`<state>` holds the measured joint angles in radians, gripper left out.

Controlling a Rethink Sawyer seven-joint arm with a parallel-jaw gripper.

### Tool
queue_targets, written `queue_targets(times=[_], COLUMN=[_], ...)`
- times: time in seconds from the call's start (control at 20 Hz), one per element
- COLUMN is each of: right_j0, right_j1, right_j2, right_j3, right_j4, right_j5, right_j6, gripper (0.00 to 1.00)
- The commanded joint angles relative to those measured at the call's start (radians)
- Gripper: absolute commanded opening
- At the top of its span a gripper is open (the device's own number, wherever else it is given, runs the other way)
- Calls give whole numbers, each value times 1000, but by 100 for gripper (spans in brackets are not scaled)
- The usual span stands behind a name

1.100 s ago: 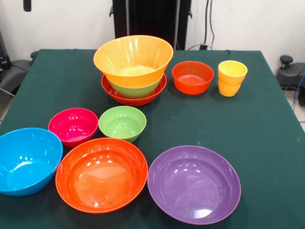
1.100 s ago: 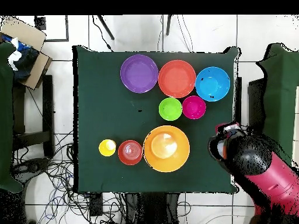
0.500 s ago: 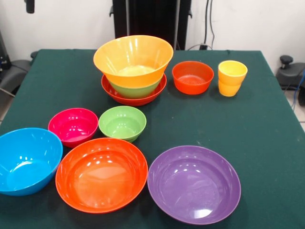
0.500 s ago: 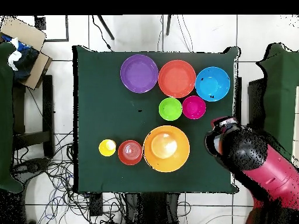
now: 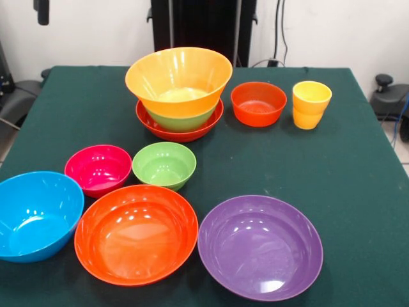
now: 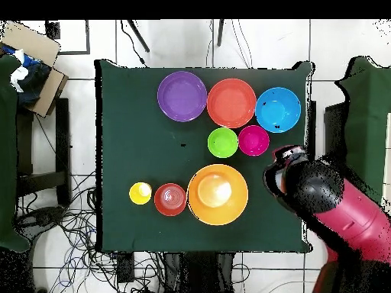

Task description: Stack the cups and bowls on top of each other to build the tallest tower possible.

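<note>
While the tool [image 6: 284, 169] hovers, the tower [image 6: 218, 194] sits beside it.

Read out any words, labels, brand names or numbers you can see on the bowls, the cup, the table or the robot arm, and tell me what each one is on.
None can be read. The bowls, including the tower, the purple bowl and the blue bowl, are plain, as is the yellow cup. The green tablecloth and the arm show no legible marking.
</note>
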<state>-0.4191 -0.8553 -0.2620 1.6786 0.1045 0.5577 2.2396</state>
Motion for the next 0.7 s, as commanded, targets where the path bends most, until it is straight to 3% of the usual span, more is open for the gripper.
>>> queue_targets(times=[0.05,0.7], right_j0=[57,138], right_j1=[110,191], right_j2=[92,33], right_j3=[-61,-172], right_j4=[-36,14], right_j5=[9,30], right_j6=[55,168], gripper=[100,100])
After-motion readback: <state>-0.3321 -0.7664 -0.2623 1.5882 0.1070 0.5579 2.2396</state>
